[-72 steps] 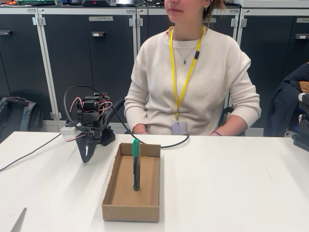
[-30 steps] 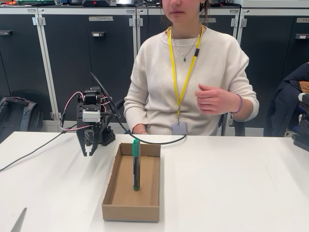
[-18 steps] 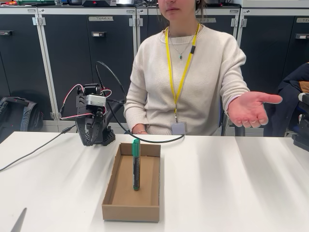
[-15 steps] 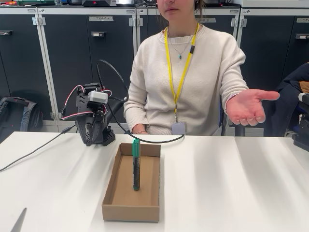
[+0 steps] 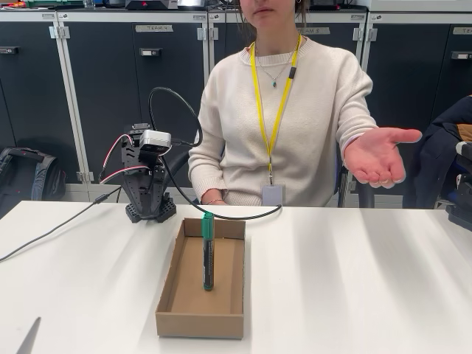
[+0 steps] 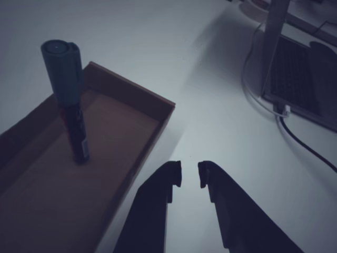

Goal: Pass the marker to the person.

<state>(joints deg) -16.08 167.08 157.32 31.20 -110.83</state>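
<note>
The marker [image 5: 207, 254] stands upright in a shallow cardboard box [image 5: 199, 324], its green cap [image 5: 207, 225] at the top. In the wrist view the marker [image 6: 71, 113] rises at upper left inside the box [image 6: 131, 95]. My gripper [image 6: 189, 175] hovers beside the box's left wall, clear of the marker, open by a narrow gap with nothing between its fingers. The black arm [image 5: 146, 188] sits folded at the table's far left, behind the box. The person [image 5: 287, 110] sits behind the table and holds an open palm [image 5: 377, 156] out at the right, above table height.
A laptop [image 6: 308, 79] and a cable [image 6: 303, 145] lie on the white table past my gripper in the wrist view. A black cable [image 5: 44, 234] crosses the table's left side. Dark cabinets [image 5: 110, 81], a backpack [image 5: 29, 173] and a jacket [image 5: 446, 147] stand behind.
The arm has lifted and folded back, and its gripper has swung up off the table. The person raised a hand and holds its palm out at the right. The marker has not moved.
</note>
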